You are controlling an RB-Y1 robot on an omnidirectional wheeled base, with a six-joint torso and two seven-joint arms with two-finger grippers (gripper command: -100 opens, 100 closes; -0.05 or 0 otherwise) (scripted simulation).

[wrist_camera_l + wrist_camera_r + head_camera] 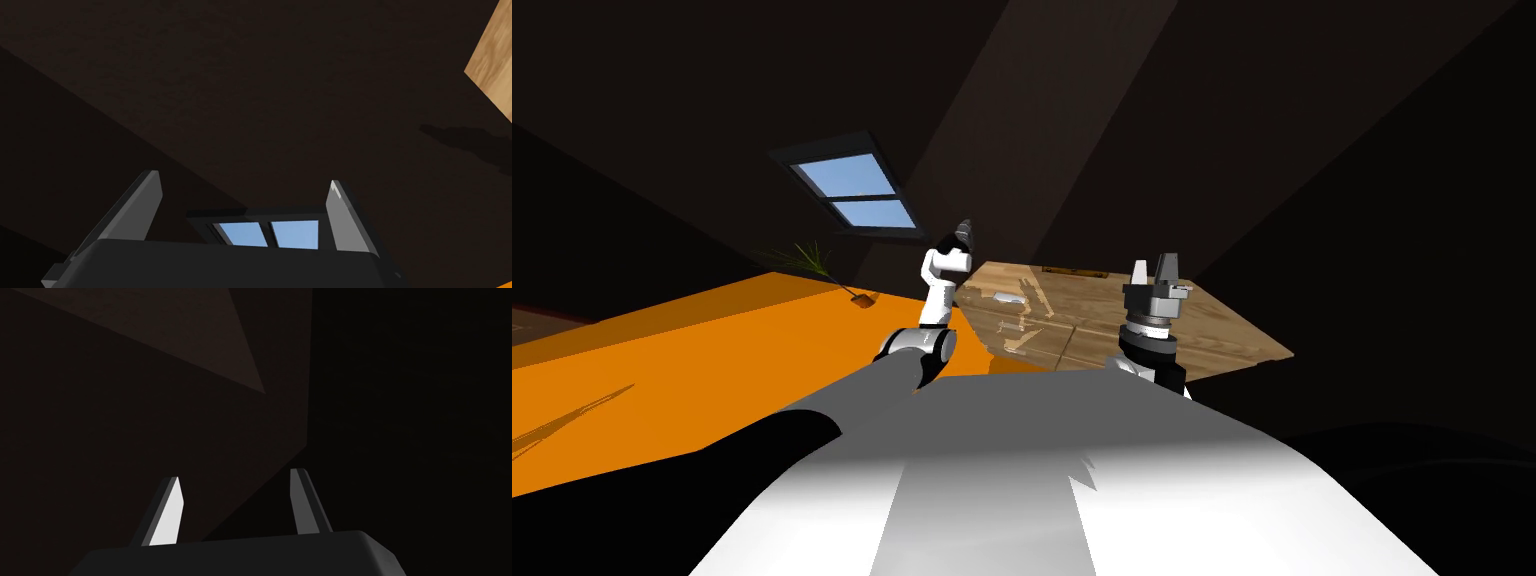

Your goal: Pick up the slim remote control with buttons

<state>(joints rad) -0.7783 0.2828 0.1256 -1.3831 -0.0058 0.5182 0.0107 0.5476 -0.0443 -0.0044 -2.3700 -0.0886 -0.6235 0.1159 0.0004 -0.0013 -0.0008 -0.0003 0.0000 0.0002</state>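
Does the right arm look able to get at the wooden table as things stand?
Probably yes: the open right pincer hangs by the wooden table with nothing between, but it points away and must turn.

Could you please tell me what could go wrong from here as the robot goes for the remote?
1. The pale shapes on the wooden table are hard to tell apart, so the wrong one might get picked.
2. The left gripper and right gripper, both open, are aimed away from the table, so a reach may lack a close view and clip the table's edge.
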